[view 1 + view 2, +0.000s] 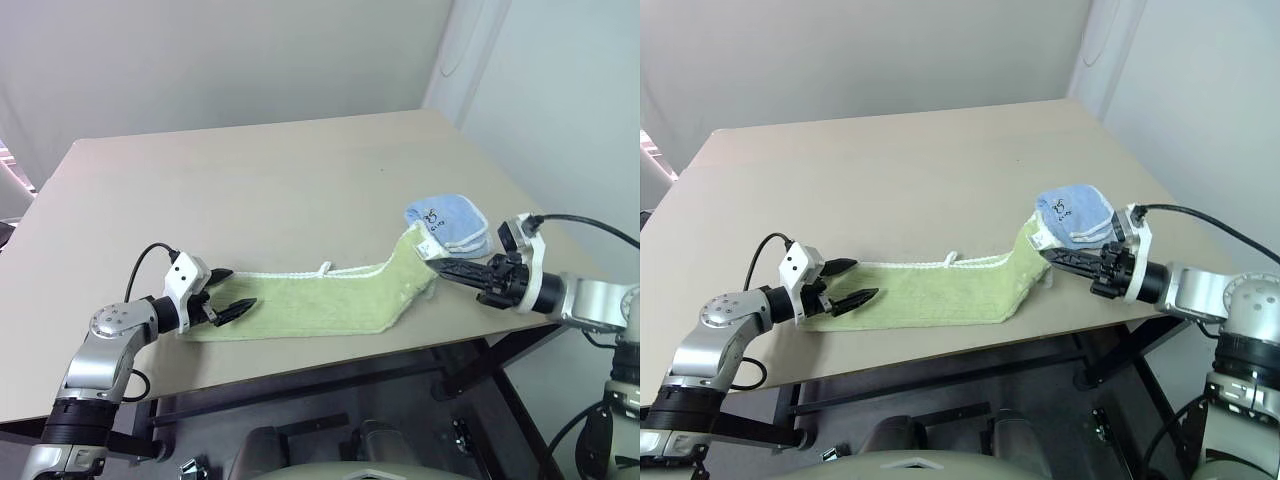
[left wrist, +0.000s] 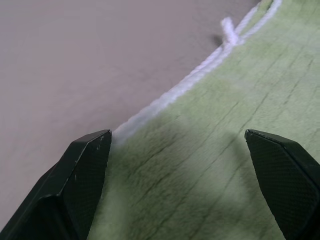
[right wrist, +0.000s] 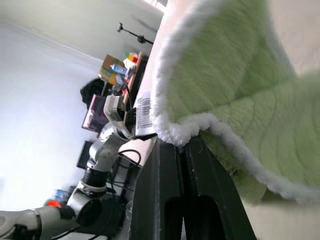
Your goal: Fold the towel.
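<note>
We see the left gripper (image 1: 228, 293) spread wide over the left end of the towel (image 1: 310, 302), holding nothing. The towel lies as a long strip along the near edge of the table (image 1: 250, 180), a small white loop (image 1: 323, 267) on its far edge. Its right end rises off the surface, pinched between the closed fingers of the right gripper (image 1: 436, 257). A blue folded cloth (image 1: 452, 222) sits just behind that gripper.
</note>
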Available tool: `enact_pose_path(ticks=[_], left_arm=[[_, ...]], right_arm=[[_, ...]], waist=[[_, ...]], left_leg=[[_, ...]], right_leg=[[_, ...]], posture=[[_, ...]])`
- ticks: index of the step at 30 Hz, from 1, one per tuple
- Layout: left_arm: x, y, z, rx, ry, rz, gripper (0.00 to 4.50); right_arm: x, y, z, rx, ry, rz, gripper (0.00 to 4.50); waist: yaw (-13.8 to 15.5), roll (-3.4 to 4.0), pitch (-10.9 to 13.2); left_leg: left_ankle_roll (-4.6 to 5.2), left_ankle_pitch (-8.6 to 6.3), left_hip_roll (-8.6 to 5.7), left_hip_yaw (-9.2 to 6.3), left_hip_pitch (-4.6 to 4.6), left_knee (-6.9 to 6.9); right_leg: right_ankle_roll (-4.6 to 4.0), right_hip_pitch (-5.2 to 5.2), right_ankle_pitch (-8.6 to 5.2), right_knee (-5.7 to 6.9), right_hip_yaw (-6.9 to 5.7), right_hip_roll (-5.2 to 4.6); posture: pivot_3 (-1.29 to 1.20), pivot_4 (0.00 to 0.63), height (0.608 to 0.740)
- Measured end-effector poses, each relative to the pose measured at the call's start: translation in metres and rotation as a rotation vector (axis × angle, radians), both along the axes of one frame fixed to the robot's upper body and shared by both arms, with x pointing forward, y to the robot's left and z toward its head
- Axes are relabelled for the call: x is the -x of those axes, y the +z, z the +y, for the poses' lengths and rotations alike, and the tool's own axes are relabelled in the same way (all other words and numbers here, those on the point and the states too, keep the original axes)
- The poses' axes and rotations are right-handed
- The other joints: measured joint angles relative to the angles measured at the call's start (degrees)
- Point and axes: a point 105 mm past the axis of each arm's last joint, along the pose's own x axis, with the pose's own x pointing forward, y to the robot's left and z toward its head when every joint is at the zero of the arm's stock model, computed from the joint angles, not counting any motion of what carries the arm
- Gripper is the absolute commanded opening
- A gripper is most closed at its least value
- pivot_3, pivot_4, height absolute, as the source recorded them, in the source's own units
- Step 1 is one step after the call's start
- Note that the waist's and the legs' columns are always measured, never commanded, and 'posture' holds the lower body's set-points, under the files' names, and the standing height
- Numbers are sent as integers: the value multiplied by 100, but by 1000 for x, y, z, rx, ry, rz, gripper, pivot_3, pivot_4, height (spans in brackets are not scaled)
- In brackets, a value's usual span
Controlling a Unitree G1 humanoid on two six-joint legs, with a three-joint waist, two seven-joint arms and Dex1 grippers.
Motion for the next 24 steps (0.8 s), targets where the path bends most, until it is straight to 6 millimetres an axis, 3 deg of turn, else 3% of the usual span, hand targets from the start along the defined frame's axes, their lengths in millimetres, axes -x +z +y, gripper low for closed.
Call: enact_pose_path(ticks=[6,10,20,24], left_arm=[[-5,-3,-3,8,-17,15,4500],[-7,-4,-8,-6,-45,10,4500],[-11,-6,-10,3,-62,19,4500],[-10,-10,-14,-1,-76,27,4500]], right_arm=[[34,-39,-6,-50,-107,160,44],[42,-59,-18,-92,-263,263,44],[27,-95,-60,-57,-661,427,44],[11,-92,-65,-23,-716,403,44]], waist=[[37,-4,-4],[0,-5,-4],[-105,3,-12],[-129,6,-13]], left_leg=[[0,0,-4,-1,-8,3],[0,0,-3,4,-3,4],[1,0,-3,-1,-2,5],[1,0,-3,-1,-1,3]], right_leg=[[2,4,0,-9,0,-5],[4,7,1,-13,4,-5],[0,11,3,-13,5,-5],[0,10,3,-12,6,-3]], posture=[[0,0,740],[0,0,740],[0,0,740],[0,0,740]])
